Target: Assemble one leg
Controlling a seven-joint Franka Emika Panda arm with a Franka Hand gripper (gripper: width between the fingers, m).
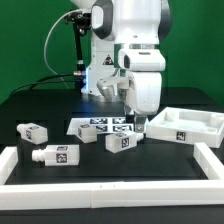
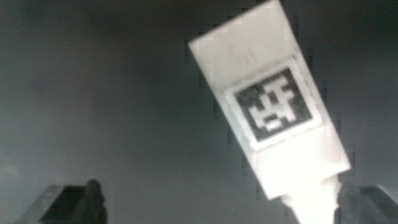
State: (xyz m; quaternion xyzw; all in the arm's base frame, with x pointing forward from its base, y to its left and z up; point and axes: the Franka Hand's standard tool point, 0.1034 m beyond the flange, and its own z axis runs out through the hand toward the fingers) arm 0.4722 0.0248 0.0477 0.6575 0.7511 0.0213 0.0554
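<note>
We see the gripper [image 1: 139,119] hanging low over the table [image 1: 95,168], just beside the marker board [image 1: 104,127] and short of the tray [image 1: 212,125] on the exterior view's right. In the wrist view its fingers [image 2: 71,205] are spread wide with only dark table and the leg's narrow end showing between them, so we take the gripper [image 2: 222,192] to be empty and holding nothing. The leg [image 2: 267,95] lies slantwise under the camera with its tag facing up, and its narrow end reaches into the gap, close to one finger. We read this as the approach to a pick, with the jaws held wide so they can straddle the block once the wrist is lined up with it. As it stands the leg is off-centre and skewed, so we judge a shift and a turn are needed before closing (closing now would probably clip one end). In the exterior view the closest leg [image 1: 122,142] sits at the board's front edge; we cannot say for sure it is the same one. A second leg [image 1: 33,131] and a third leg [image 1: 56,155] lie close together, toward the exterior view's left.
</note>
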